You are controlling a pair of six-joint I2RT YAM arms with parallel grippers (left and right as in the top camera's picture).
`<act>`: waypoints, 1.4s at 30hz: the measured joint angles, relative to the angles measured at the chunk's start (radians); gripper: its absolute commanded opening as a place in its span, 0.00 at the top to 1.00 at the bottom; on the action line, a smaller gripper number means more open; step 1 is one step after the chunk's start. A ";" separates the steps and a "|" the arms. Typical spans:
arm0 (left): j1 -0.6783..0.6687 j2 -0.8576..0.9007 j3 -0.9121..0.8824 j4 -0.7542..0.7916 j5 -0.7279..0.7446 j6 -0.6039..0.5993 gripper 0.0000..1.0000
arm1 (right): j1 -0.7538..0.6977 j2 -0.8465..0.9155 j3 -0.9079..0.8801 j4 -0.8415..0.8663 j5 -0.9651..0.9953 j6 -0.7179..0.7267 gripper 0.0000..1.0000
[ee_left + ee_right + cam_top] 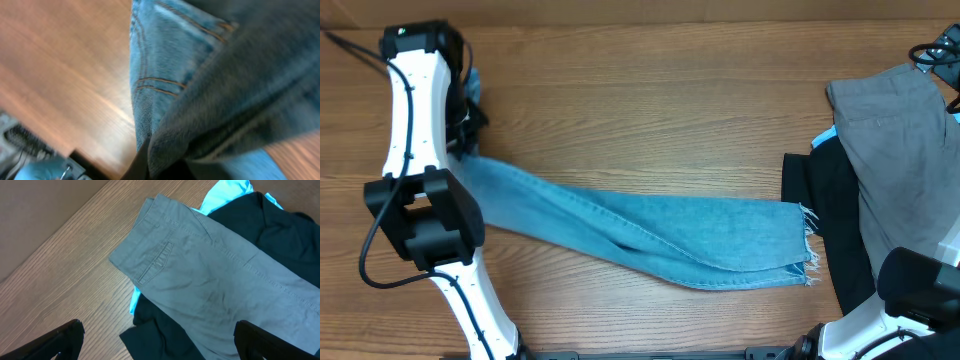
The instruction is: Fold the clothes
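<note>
Bright, even light from above in the overhead view, shadows soft and faint; the left wrist view is badly blurred, the jeans (165,75) too close to focus, their nearer fold dark; pale glare crosses the counter (95,100); the right wrist view is sharp.

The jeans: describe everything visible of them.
The light blue denim jeans lie with one leg over the other, stretched in a long strip slanting across the wooden table. Orange-brown seam stitching shows in the left wrist view. The frayed hems lie flat at the right end, close beside a black garment. The opposite end is bunched in the shut left gripper, seemingly raised off the table.
</note>
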 measured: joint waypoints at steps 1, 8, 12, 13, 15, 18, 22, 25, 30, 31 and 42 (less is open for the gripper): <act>0.017 0.000 -0.018 0.000 -0.005 -0.010 0.96 | 0.000 0.000 0.000 0.000 0.000 0.000 0.00; 0.188 0.000 -0.071 -0.002 0.006 -0.040 0.93 | 0.000 0.000 0.000 0.000 0.000 0.000 0.00; 0.283 0.000 -0.073 -0.002 0.031 -0.043 0.41 | 0.000 0.000 0.000 0.000 0.000 0.000 0.00; 0.303 0.000 -0.073 -0.004 0.035 -0.041 0.37 | 0.000 0.000 0.000 0.000 0.000 0.000 0.00; 0.341 0.000 -0.073 -0.005 0.043 -0.042 0.36 | 0.000 0.000 0.000 0.000 0.000 0.000 0.00; 0.377 0.000 -0.073 -0.005 0.065 -0.036 0.35 | 0.000 0.000 0.000 0.000 0.000 0.000 0.00; 0.385 0.000 -0.074 0.006 0.084 -0.026 0.13 | 0.000 0.000 0.000 0.000 0.000 0.000 0.00; 0.383 0.000 -0.077 0.044 0.104 -0.008 0.09 | 0.000 0.000 0.000 0.000 0.000 0.000 0.00; 0.378 0.000 -0.079 0.165 0.187 0.054 0.04 | 0.000 0.000 0.000 0.000 0.000 0.000 0.00; 0.377 0.000 -0.079 0.181 0.200 0.067 0.04 | 0.000 0.000 0.000 0.000 0.000 0.000 0.00; 0.248 0.000 -0.079 0.360 0.227 0.141 0.00 | 0.000 0.000 0.000 0.000 0.000 0.000 0.00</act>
